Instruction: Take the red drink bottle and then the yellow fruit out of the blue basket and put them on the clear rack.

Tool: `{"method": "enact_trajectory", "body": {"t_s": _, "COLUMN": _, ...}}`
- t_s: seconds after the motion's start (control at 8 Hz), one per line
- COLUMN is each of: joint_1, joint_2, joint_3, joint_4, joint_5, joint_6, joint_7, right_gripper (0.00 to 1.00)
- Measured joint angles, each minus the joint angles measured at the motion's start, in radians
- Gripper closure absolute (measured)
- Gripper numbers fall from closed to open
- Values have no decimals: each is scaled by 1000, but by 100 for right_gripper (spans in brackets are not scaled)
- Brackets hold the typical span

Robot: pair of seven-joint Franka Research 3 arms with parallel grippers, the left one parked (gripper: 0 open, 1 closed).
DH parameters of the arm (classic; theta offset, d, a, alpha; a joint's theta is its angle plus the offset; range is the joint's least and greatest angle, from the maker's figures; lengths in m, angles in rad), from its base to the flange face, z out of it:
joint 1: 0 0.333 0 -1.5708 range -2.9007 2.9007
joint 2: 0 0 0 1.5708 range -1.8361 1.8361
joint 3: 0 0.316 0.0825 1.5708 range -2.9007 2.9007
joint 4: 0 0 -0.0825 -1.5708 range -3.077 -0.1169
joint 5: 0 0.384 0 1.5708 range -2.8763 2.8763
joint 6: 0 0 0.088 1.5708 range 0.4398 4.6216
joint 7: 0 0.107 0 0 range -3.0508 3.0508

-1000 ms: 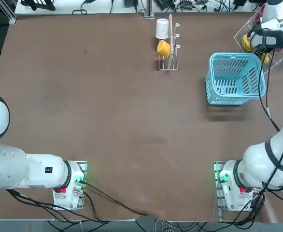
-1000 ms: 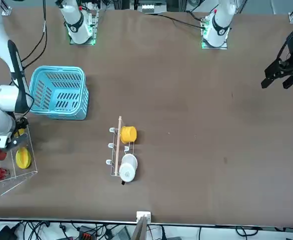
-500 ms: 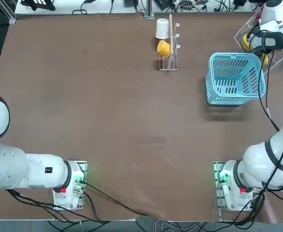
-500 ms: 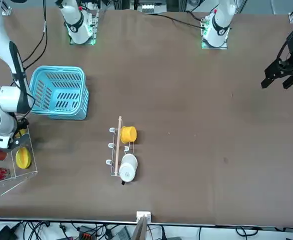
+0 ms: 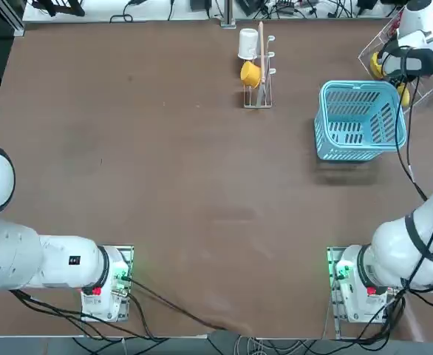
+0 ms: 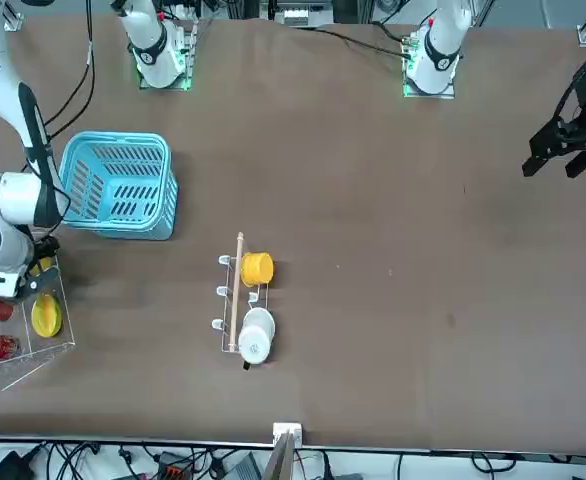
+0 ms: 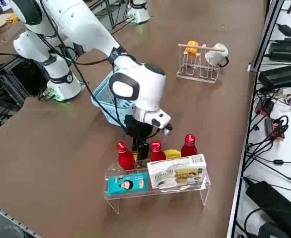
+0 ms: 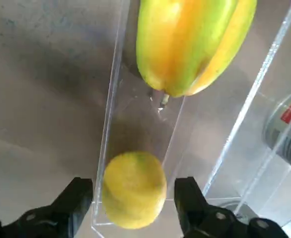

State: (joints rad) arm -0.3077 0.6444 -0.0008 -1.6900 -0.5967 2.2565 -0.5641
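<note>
My right gripper [image 8: 133, 187] is open over the clear rack [image 7: 158, 191], its fingers on either side of the small yellow fruit [image 8: 134, 189] without touching it. The fruit rests on a rack tier, and it peeks out beside the wrist in the top view [image 5: 405, 90]. Three red bottles [image 7: 157, 151] stand on the rack's back tier beside the gripper [image 7: 139, 148]; which one is the task's I cannot tell. Nothing lies in the blue basket [image 5: 358, 118], which sits just short of the rack.
A larger yellow-green fruit [image 8: 195, 44] lies on the rack next to the small one. A box [image 7: 178, 173] and a teal packet [image 7: 125, 183] fill the rack's front tier. A metal cup stand [image 5: 258, 89] holds a yellow cup [image 5: 250, 72] and a white cup [image 5: 247, 43].
The right wrist has shifted very slightly over the rack. The basket, fruit and bottles have not moved.
</note>
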Motion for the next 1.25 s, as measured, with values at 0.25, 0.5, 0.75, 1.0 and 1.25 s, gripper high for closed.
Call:
{"method": "enact_trajectory", "body": {"t_s": 0.25, "joint_1": 5, "joint_2": -19, "joint_3": 5, "joint_4": 5, "joint_5": 0, "joint_6": -22, "joint_7": 5, "right_gripper": 0}}
{"method": "enact_trajectory", "body": {"t_s": 0.5, "joint_1": 30, "joint_2": -79, "joint_3": 11, "joint_4": 29, "joint_5": 16, "joint_6": -108, "joint_7": 15, "right_gripper": 0}}
{"method": "enact_trajectory", "body": {"t_s": 0.75, "joint_1": 69, "joint_2": -157, "joint_3": 14, "joint_4": 62, "joint_5": 100, "joint_6": -225, "joint_7": 32, "right_gripper": 0}}
{"method": "enact_trajectory", "body": {"t_s": 1.0, "joint_1": 83, "joint_2": -232, "joint_3": 15, "joint_4": 83, "joint_5": 238, "joint_6": -305, "joint_7": 66, "right_gripper": 0}}
{"method": "enact_trajectory", "body": {"t_s": 1.25, "joint_1": 94, "joint_2": -309, "joint_3": 17, "joint_4": 88, "joint_5": 307, "joint_6": -378, "joint_7": 169, "right_gripper": 0}}
